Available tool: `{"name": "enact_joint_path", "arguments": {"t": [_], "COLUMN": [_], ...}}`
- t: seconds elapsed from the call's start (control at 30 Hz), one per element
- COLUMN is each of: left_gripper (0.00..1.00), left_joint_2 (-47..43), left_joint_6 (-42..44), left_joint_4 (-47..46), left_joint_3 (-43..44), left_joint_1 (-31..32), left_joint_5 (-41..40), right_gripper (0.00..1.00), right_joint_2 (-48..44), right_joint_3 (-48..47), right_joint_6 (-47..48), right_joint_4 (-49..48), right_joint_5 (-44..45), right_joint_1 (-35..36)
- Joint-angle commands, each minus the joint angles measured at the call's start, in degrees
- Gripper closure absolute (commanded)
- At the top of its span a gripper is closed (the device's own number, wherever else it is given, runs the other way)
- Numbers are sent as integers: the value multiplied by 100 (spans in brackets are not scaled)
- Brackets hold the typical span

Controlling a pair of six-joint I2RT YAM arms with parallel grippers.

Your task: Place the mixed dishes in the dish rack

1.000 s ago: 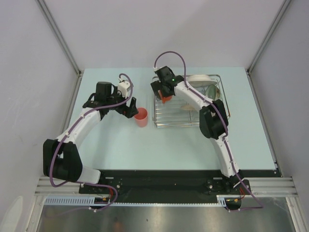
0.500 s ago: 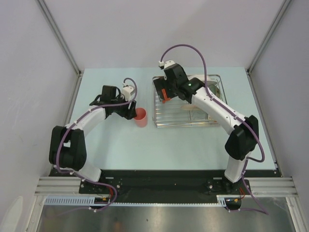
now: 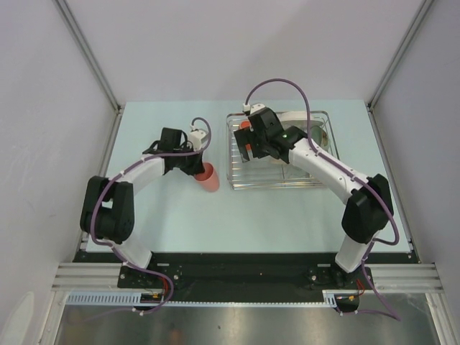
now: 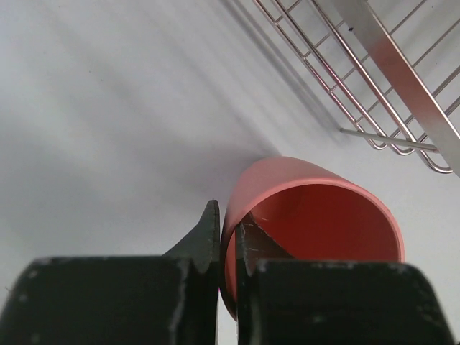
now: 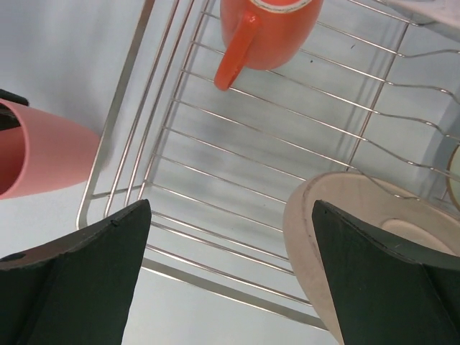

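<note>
My left gripper (image 4: 228, 210) is shut on the wall of the small pink cup (image 4: 316, 215), one finger inside and one outside. The cup (image 3: 209, 177) is tilted on the table just left of the dish rack (image 3: 237, 185). My right gripper (image 5: 231, 208) hangs open and empty over the rack's left half (image 3: 249, 144). The orange mug (image 5: 262, 32) lies in the rack ahead of it, near the far left corner (image 3: 245, 125). A pale pink bowl (image 5: 359, 237) stands on edge by the right finger. A white plate (image 3: 295, 115) stands at the rack's back.
The rack's wire corner (image 4: 402, 79) lies close to the right of the cup. The pink cup (image 5: 36, 158) shows beside the rack's left rail (image 5: 122, 136). Grey walls enclose the table on three sides.
My left jaws have closed on the pink cup's wall and the cup has tipped. The right arm has swung its elbow out to the right, its gripper staying open over the rack.
</note>
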State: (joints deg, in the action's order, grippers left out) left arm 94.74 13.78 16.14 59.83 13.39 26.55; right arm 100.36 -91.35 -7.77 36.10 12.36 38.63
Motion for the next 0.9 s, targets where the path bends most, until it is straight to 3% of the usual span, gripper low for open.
{"name": "enact_joint_path", "arguments": {"t": [0.0,0.17,0.37,0.57,0.7,0.77,0.87], "left_gripper": [99,100,100,100,100,100,100], "left_joint_2": [-165,-956,-2134,-2355,-2214,-2153,-2118], "left_joint_6": [11,-104,-551,-2087,-4131,-4654,-5042], "left_joint_4": [-24,301,548,-531,-2700,-3508,-3872], "left_joint_3": [116,125,353,214,-182,-305,-341], "left_joint_1": [15,-213,-714,-943,-952,-961,-961], "left_joint_5": [52,631,2236,4031,4578,4649,4623], "right_gripper": [0,0,0,0,0,0,0], "right_joint_2": [-517,-798,-1263,-1361,-1326,-1308,-1299], "right_joint_3": [91,512,1539,2112,2393,2516,2666], "right_joint_6": [-400,-1076,-2470,-3502,-4179,-4443,-4707], "right_joint_4": [-410,-989,-3114,-4891,-5848,-6034,-6421], "right_joint_5": [-495,-1971,-5221,-5893,-6017,-6070,-6096], "right_joint_1": [-57,-417,-743,-480,-313,-295,-295]}}
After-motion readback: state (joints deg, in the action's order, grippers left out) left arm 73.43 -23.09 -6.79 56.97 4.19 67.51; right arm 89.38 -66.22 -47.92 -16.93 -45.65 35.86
